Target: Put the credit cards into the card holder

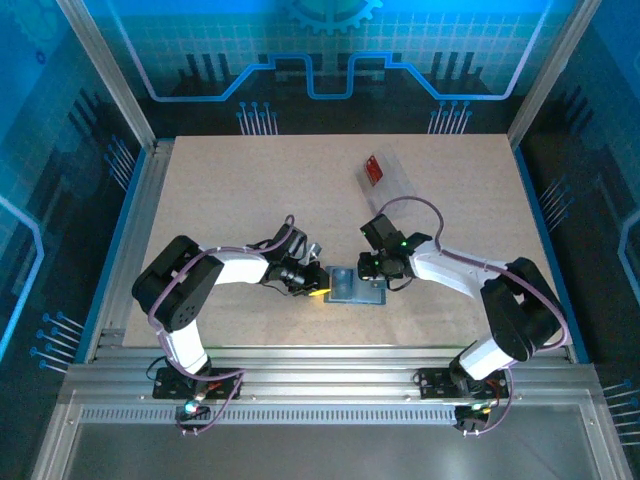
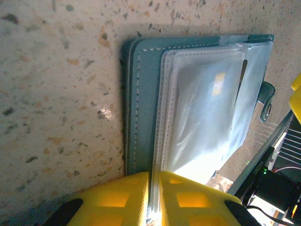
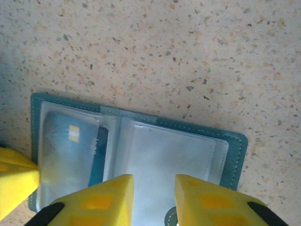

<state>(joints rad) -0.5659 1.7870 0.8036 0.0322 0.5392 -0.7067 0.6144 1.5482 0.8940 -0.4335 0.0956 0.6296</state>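
Observation:
The teal-grey card holder (image 1: 350, 288) lies open on the table between both grippers. The blue card (image 3: 70, 146) sits inside its left clear sleeve, its yellow chip showing through the plastic (image 2: 218, 84). My left gripper (image 2: 154, 202) is shut on the edge of the holder's clear sleeves (image 2: 162, 141), at the holder's left side (image 1: 315, 285). My right gripper (image 3: 154, 197) stands open just over the holder's right page (image 3: 169, 155), nothing between its fingers. The red card (image 1: 374, 169) with a white mark lies far back, in the clear tray.
The clear plastic tray (image 1: 398, 182) lies at the back right of the table, close to the right arm. A snap tab of the holder (image 2: 266, 96) sticks out at its right edge. Bare speckled tabletop (image 3: 164, 56) surrounds the holder.

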